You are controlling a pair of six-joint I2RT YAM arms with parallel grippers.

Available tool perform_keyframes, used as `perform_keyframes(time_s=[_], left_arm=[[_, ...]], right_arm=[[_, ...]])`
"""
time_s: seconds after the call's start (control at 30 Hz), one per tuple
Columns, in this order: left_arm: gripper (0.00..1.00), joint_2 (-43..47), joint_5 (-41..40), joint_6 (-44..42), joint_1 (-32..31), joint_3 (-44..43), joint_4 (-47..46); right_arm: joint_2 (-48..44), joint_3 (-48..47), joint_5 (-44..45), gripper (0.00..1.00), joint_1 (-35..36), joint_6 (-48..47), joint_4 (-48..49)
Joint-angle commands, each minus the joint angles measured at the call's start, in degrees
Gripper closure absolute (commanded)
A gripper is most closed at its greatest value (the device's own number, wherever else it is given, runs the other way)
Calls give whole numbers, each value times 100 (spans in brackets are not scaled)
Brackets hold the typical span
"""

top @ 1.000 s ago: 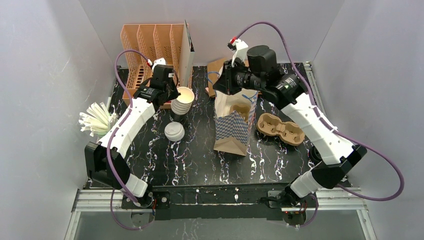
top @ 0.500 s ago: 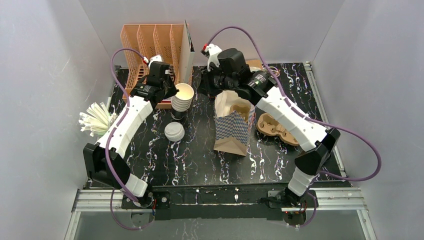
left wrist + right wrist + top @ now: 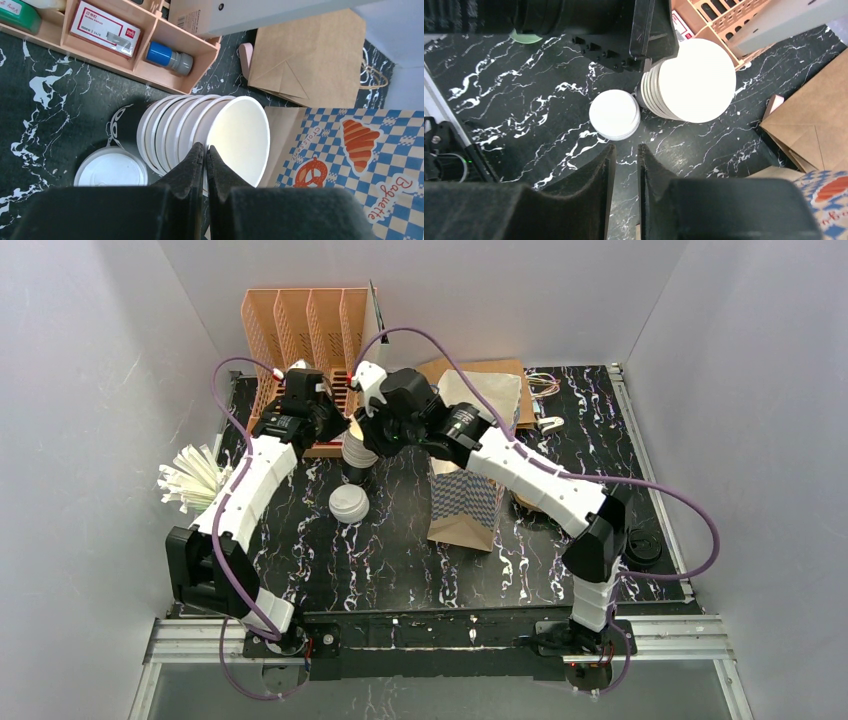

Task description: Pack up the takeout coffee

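A tilted stack of white paper cups (image 3: 235, 135) stands by the wooden organizer. My left gripper (image 3: 205, 146) is shut on the top cup's rim, one finger inside the cup and one outside. A stack of white lids (image 3: 111, 169) lies beside the cups on the table. From above, the left gripper (image 3: 338, 426) and the cups (image 3: 356, 456) sit at back centre-left, with the lids (image 3: 349, 503) nearer. My right gripper (image 3: 626, 147) hovers above the table close to the lids (image 3: 614, 114) and cups (image 3: 696, 80), slightly open and holding nothing. The pulp tray is hidden behind the right arm.
A blue-checked paper bag (image 3: 465, 502) stands open at the centre. A flat brown bag (image 3: 482, 386) lies behind it. The orange organizer (image 3: 300, 330) stands at back left, and a bunch of white straws (image 3: 190, 480) is at the left edge.
The right arm has swung left from above the checked bag to above the cups and lids, and its jaws have parted a little. The left gripper has stayed shut on the cup.
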State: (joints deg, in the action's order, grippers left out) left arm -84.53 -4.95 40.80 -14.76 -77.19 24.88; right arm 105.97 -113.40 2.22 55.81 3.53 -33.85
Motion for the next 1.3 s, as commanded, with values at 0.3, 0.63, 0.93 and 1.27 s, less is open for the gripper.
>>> perform_keyframes(time_s=[0.3, 0.63, 0.93, 1.27], left_arm=[[100, 517, 495, -62, 514, 331, 86], [85, 648, 588, -324, 672, 269, 285], [77, 725, 735, -518, 1009, 131, 468], [62, 941, 1077, -654, 1817, 36, 624]], right_arm=[[579, 63, -184, 52, 9, -1367, 1316], [1412, -772, -759, 50, 16, -1985, 1206], [1775, -1023, -800, 49, 12, -2049, 1234], [1885, -1171, -762, 56, 51, -2140, 1324]])
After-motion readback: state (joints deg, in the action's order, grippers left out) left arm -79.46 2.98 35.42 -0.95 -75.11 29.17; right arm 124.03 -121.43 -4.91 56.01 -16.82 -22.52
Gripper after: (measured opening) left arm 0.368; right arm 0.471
